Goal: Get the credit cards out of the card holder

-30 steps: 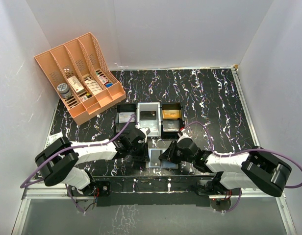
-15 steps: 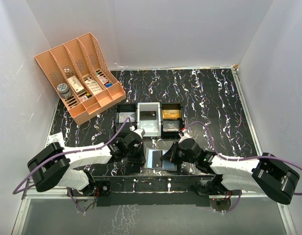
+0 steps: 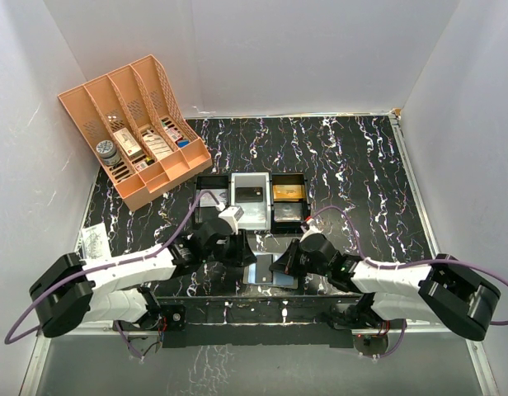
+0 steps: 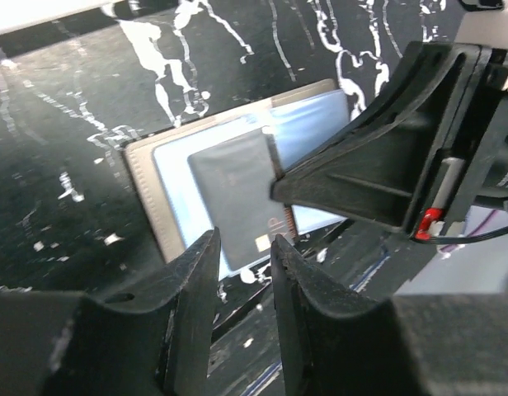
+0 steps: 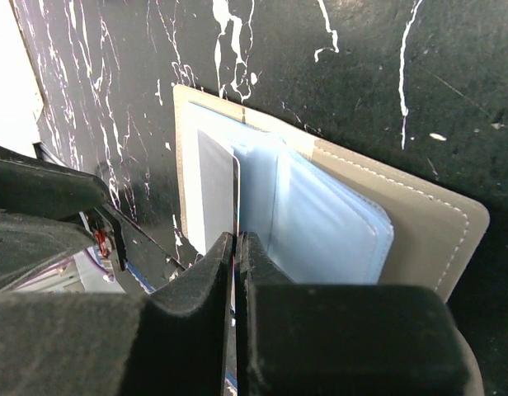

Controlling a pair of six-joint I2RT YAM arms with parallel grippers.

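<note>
The card holder [image 3: 269, 270] lies open on the black marbled table near the front edge, its pale-blue sleeves [image 5: 328, 223] set in a grey cover [image 4: 143, 177]. A dark grey credit card [image 4: 233, 198] with a gold chip stands tilted over the left sleeve. My right gripper [image 5: 236, 238] is shut on that card's edge [image 5: 214, 186]; from above it [image 3: 280, 266] sits on the holder's right side. My left gripper [image 4: 244, 243] hovers by the holder's far-left corner, its jaws a little apart with nothing between them; from above it [image 3: 240, 249] is left of the holder.
Behind the holder stand a black tray [image 3: 211, 194], a white tray [image 3: 251, 202] and a second black tray [image 3: 289, 216] that holds a gold-orange card [image 3: 289, 191]. A peach rack [image 3: 138, 124] with small boxes stands at the back left. The table's front edge lies close below the holder.
My left gripper's jaws have parted and its wrist has lifted. My right gripper has closed on the grey card and stayed at the holder.
</note>
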